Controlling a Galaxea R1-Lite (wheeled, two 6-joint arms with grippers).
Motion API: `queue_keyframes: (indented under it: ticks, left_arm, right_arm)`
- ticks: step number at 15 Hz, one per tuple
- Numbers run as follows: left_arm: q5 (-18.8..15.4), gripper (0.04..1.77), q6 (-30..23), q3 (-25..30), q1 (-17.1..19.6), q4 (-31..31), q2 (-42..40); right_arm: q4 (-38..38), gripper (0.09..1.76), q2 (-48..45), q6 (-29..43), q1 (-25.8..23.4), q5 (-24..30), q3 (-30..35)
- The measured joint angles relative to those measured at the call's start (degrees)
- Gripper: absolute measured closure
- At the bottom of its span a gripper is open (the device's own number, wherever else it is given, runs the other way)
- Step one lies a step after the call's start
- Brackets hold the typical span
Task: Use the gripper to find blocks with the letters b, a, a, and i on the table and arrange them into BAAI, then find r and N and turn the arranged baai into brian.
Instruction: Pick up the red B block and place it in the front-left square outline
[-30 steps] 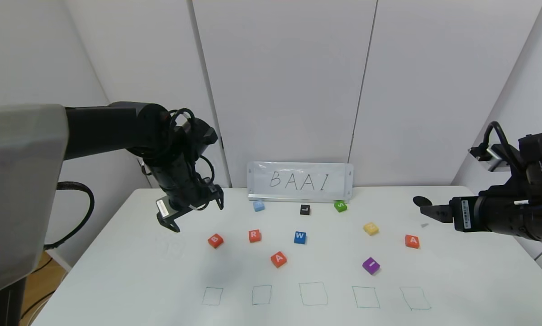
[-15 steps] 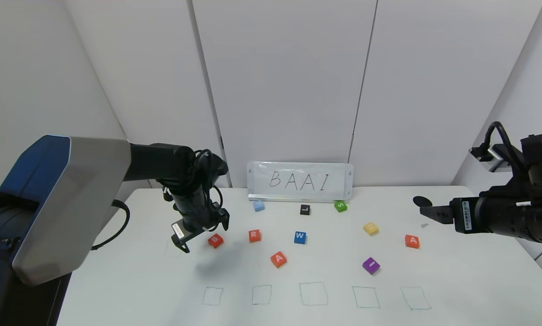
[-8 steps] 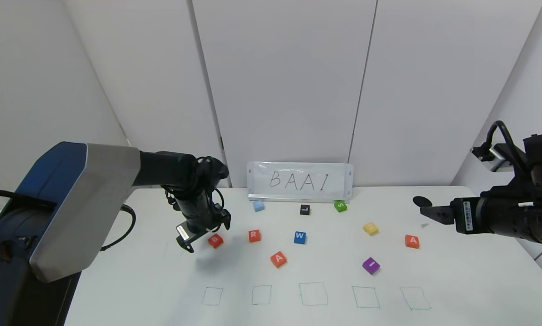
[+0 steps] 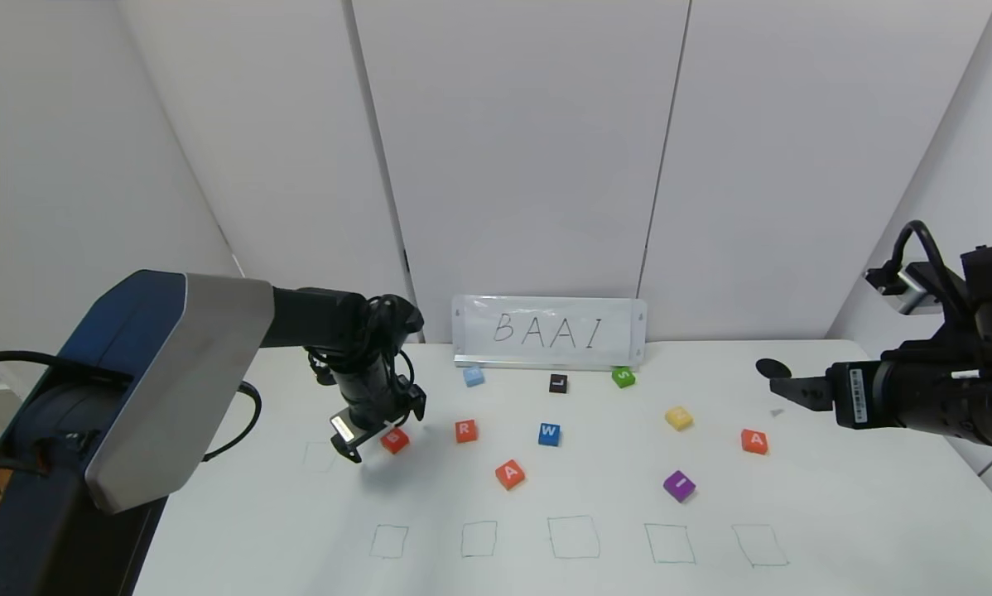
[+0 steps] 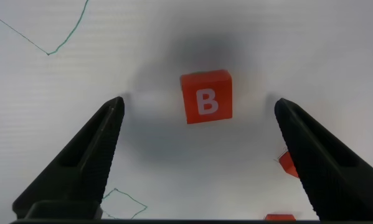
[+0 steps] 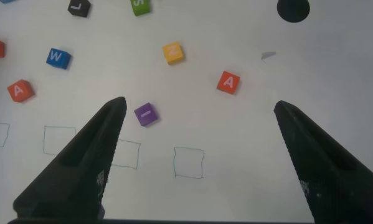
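Descending since the earlier frames, the left gripper [image 4: 378, 432] had dropped from high above the table's left rear to just over the B block [image 4: 394, 439], its jaws spread wide with nothing held. The right gripper [image 4: 782, 386] had kept its place above the right rear of the table [image 4: 835, 530], jaws likewise wide and empty. None of the blocks had shifted.

There were no real containers; the nearest thing was a row of five outlined squares [image 4: 574, 537] drawn along the near edge, none with a block in it. A sixth faint square [image 4: 319, 456] sat alone to the left.

In the left wrist view the B block [image 5: 205, 96] lay flat on the table between the two dark fingers [image 5: 80, 165], apart from both, letter up. In the head view one finger stood just left of the block and the other behind it.

The R block [image 4: 465, 430] lay just right of the B, then the blue W block [image 4: 549, 434]. One A block [image 4: 509, 473] sat nearer the front and the other A block [image 4: 753, 441] far right, below the right gripper. The purple I block [image 4: 679, 485] lay between them, toward the front. A card reading BAAI [image 4: 548, 333] stood at the rear.
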Motion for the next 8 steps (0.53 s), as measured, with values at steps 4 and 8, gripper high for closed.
queue_keyframes:
  ticks: [4, 8]
  left_arm:
    - [0.09, 0.09, -0.05, -0.59, 0.26, 0.00, 0.72]
    - [0.09, 0.09, -0.02, -0.67, 0.30, 0.00, 0.95]
  right_arm:
    - [-0.02, 0.14, 0.00, 0.00, 0.16, -0.02, 0.07]
    - [-0.05, 0.14, 0.00, 0.00, 0.20, 0.00, 0.20]
